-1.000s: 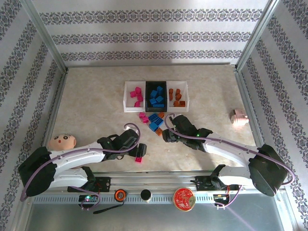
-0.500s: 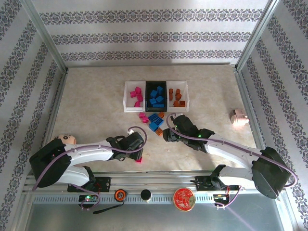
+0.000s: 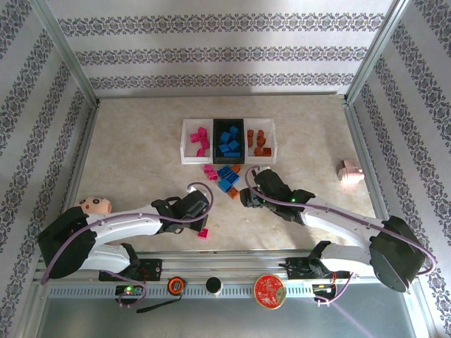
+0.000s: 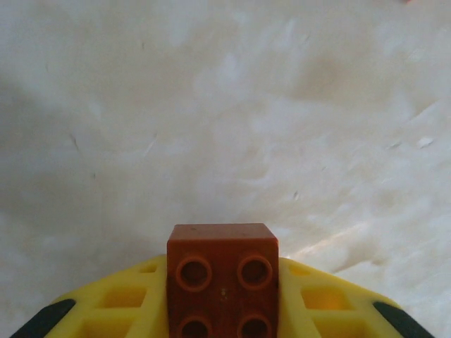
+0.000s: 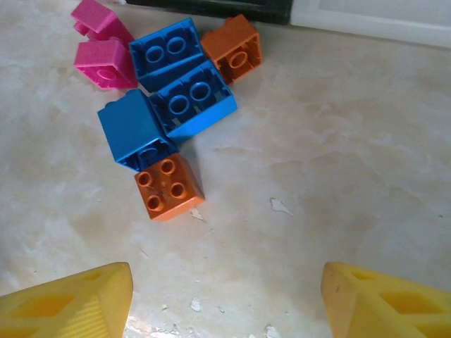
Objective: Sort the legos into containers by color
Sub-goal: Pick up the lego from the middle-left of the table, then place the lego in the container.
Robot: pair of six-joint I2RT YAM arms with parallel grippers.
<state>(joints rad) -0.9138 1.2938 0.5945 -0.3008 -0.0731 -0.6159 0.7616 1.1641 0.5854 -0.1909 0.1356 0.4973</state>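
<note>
Positions are being taken from the black tray [image 3: 229,121], which is sitting in the middle of three containers on the bench [image 3: 134,155]. The left white tray [image 3: 196,161] is touching one side of it and the right white tray [image 3: 261,160] the other. Magenta legos [image 3: 200,139] are lying in the left white tray, blue legos [image 3: 229,139] in the black tray and orange-brown legos [image 3: 258,141] in the right white tray. They are overlapping too much for an exact count.

Just in front of the black tray a loose pile is lying: three blue bricks [image 5: 169,49], two magenta bricks [image 5: 106,62] and two orange bricks [image 5: 169,186] — seven in all, most touching a neighbour. One stray magenta brick [image 3: 203,233] is lying well in front of the black tray and slightly left, just beside the left pincer [image 3: 200,217].

The left pincer is clamping one orange-brown brick [image 4: 222,271], studs facing its camera, between its yellow fingers [image 4: 116,306]. The right pincer [image 5: 227,299] is hovering in front of the pile with its fingers spread wide and gripping nothing — bare bench is lying between it and the nearest orange brick.

One doll head [image 3: 94,205] is resting far left of the black tray, beside the left arm. One pale pink lump [image 3: 349,171] is sitting well to the right of the black tray. One red disc [image 3: 270,291] is lying on the front rail.
</note>
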